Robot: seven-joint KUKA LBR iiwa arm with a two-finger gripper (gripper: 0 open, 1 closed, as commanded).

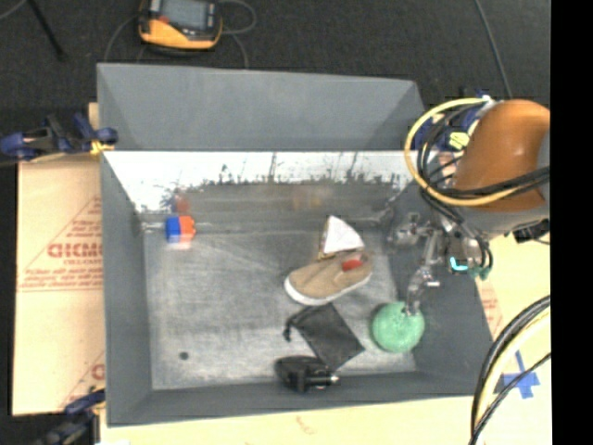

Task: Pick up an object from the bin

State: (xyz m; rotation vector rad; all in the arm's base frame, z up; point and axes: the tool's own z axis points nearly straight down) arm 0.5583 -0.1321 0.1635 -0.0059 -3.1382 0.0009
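Green round ball of soft, fuzzy look (398, 330): on the floor of the grey metal bin (259, 119), right front part, close to the right wall. Directly above and touching or nearly touching its top: gripper (416, 297), reaching in from the right and hanging low over it; whether open or closed, cannot tell; nothing seen to be held. Just to the left of the ball: flat black pouch-like piece (324, 334), lying at a slant. Beyond that, toward the middle: tan shoe with a white sole (329, 279), on its side, with a white triangular piece (341, 236) at its back edge. At the front wall: small black angular object (304, 375). Well apart, at the back left: small blue-and-orange block (180, 228). State of task, by judgement: approach made, ball as the likely choice; grasp not confirmed, lift not yet done, all items on the floor. Left to do: closing on the ball, raising it clear.
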